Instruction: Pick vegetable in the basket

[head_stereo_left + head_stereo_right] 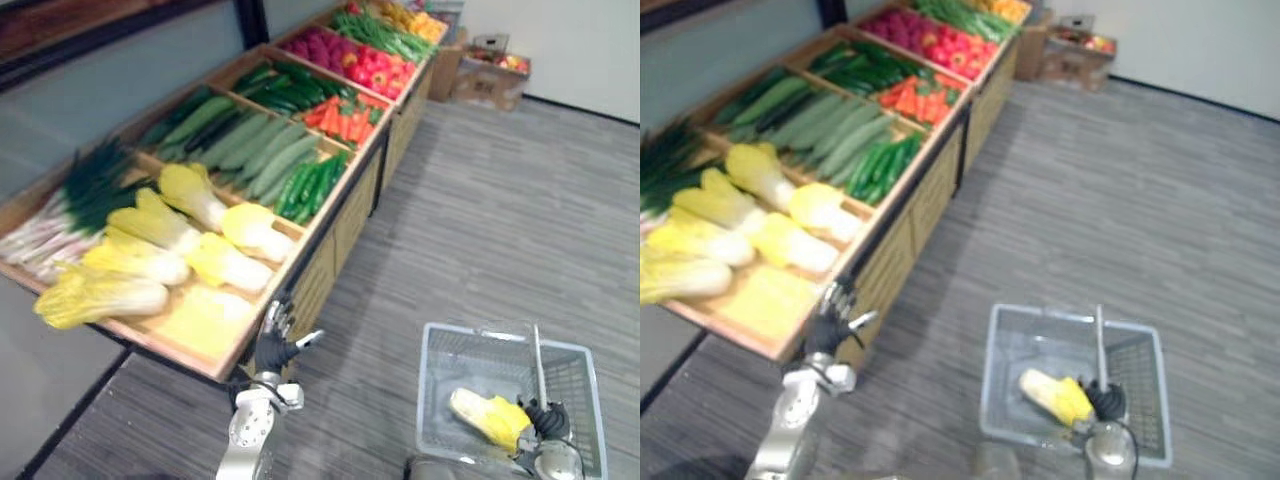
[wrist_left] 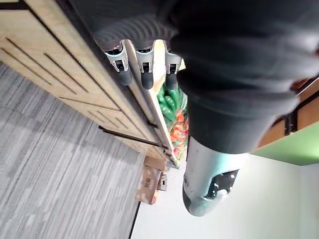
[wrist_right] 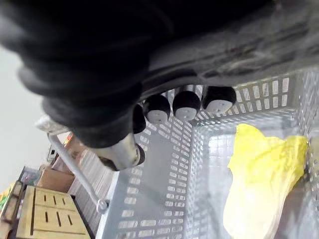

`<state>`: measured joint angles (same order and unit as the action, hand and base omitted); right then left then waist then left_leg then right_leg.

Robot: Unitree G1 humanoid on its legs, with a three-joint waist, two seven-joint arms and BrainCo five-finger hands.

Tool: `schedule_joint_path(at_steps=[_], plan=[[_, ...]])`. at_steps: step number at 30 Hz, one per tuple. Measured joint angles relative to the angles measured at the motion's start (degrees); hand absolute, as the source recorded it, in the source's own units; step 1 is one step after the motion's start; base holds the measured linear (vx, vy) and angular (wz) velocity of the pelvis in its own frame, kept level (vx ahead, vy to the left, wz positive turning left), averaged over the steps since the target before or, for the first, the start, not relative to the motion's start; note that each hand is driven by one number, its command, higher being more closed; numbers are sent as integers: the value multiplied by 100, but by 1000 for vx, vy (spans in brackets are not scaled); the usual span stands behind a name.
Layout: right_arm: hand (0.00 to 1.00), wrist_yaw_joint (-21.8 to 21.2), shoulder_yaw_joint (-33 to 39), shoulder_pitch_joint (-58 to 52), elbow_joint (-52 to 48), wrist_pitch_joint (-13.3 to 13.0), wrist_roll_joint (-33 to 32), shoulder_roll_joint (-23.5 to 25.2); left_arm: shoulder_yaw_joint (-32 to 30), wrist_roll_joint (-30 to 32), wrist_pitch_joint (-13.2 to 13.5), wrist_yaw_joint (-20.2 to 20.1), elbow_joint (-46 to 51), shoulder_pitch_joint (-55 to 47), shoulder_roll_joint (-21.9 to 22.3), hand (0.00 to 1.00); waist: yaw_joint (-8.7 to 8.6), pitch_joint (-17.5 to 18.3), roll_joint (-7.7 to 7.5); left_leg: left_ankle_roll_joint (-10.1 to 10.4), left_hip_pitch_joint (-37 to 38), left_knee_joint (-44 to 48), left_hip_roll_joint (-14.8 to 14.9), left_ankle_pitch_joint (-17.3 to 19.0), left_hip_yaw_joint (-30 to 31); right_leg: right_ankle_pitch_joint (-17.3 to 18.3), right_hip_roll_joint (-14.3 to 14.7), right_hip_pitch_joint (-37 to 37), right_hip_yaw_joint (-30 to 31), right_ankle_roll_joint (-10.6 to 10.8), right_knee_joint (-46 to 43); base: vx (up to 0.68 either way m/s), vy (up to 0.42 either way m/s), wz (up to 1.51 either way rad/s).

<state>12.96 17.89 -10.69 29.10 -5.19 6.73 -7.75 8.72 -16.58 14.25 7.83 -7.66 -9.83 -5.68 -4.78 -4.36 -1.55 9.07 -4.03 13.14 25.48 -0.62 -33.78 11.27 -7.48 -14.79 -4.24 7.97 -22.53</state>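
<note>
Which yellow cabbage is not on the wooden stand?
The cabbage in the grey basket, whose handle the right robot hand grips; the others lie together on the stand.

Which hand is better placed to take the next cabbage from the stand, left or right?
Left. The left hand hangs empty, fingers relaxed, at the front edge of the stand beside the cabbages. The right hand is curled round the basket handle, away from the stand.
</note>
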Motion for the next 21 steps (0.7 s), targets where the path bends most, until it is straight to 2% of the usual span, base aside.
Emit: schedule_joint_path(at_steps=[2, 3, 4, 5, 6, 7, 8, 9, 10, 11, 13, 15, 18, 21], plan=[[100, 45, 1, -130, -1, -7, -14, -10, 46, 33, 6, 50, 1, -45, 138, 0, 0, -1, 88, -207, 127, 78, 225, -236, 31, 101, 287, 58, 13, -171, -99, -125, -293, -27], [100, 48, 0, -164, -1, -8, -16, -10, 36, 83, 9, 60, -4, -75, 138, 0, -28, -34, 44, -478, 97, 329, 391, -413, 114, 161, 437, 137, 100, -289, -37, -87, -272, -45], [100, 54, 4, -177, -6, -8, -34, -14, -2, 103, 9, 61, 1, -135, 135, 0, 8, -80, 75, -897, 47, 720, 510, -706, 294, 147, 488, 306, 195, -415, 102, -78, -255, -57], [100, 90, -32, -190, -22, -9, -53, -46, -9, 105, 8, 60, 2, -190, 150, 0, 23, -203, 3, -1067, -103, 1123, 468, -786, 749, 90, 479, 483, 291, -496, 253, -48, -160, -75], [100, 159, -53, -179, -22, -7, -51, -144, 9, 108, 13, 44, 34, -315, 201, 0, 38, -233, -19, -532, -357, 1555, -280, 19, 1965, -22, 368, 560, 552, -609, 424, -34, -78, -59], [100, 165, -58, -170, -22, -7, -50, -177, 11, 108, 15, 38, 53, -350, 218, 0, 41, -235, -10, -466, -392, 1604, -461, 163, 2186, -45, 356, 560, 611, -637, 474, -14, -10, -83], [100, 176, -98, -126, -22, -7, -50, -308, 10, 109, 31, 29, 139, -458, 251, 0, 113, -295, 102, -362, -464, 1614, -971, 657, 2711, -110, 361, 619, 761, -744, 695, 20, 38, -68], [100, 178, -107, -111, -23, -8, -50, -351, 7, 108, 32, 22, 183, -488, 253, 0, 171, -328, 170, -364, -498, 1580, -1147, 823, 2801, -143, 372, 623, 759, -795, 809, 45, 111, -99], [100, 174, -104, -85, -21, -5, -46, -375, -22, 108, 52, -11, 275, -565, 239, 0, 296, -375, 269, -402, -488, 1233, -1421, 895, 2778, -254, 390, 607, 735, -833, 939, 44, 163, -83], [100, 162, -95, -82, -24, -6, -31, -382, -32, 107, 79, -48, 302, -627, 205, 0, 346, -384, 387, -544, -367, 783, -1576, 771, 2573, -405, 458, 607, 666, -679, 1011, 41, 173, -58], [100, 159, -43, -100, -36, -3, -17, -364, -75, 106, 79, -82, 282, -605, 173, 0, 311, -398, 372, -485, -199, 377, -1631, 813, 2527, -536, 353, 593, 555, -563, 1107, 62, 132, 8], [100, 174, 77, -63, -83, -4, -1, -384, -96, 107, 83, -80, 288, -553, 207, 0, 333, -371, 461, -439, -174, 37, -1716, 773, 2551, -669, 273, 615, 510, -418, 1373, 84, 128, 19], [100, 171, 43, -77, -109, -4, 15, -387, -229, 105, 79, -38, 245, -537, 218, 0, 338, -421, 392, -468, -169, -25, -1884, 680, 2699, -864, 112, 899, 404, -321, 1869, 82, 101, 20], [100, 179, -194, 16, -122, -8, 14, -371, -420, 106, 78, 75, 241, -578, 175, 0, 391, -481, 225, -464, -180, 342, -1994, 687, 2812, -894, -15, 1185, 427, -271, 2184, 72, 61, -6]])
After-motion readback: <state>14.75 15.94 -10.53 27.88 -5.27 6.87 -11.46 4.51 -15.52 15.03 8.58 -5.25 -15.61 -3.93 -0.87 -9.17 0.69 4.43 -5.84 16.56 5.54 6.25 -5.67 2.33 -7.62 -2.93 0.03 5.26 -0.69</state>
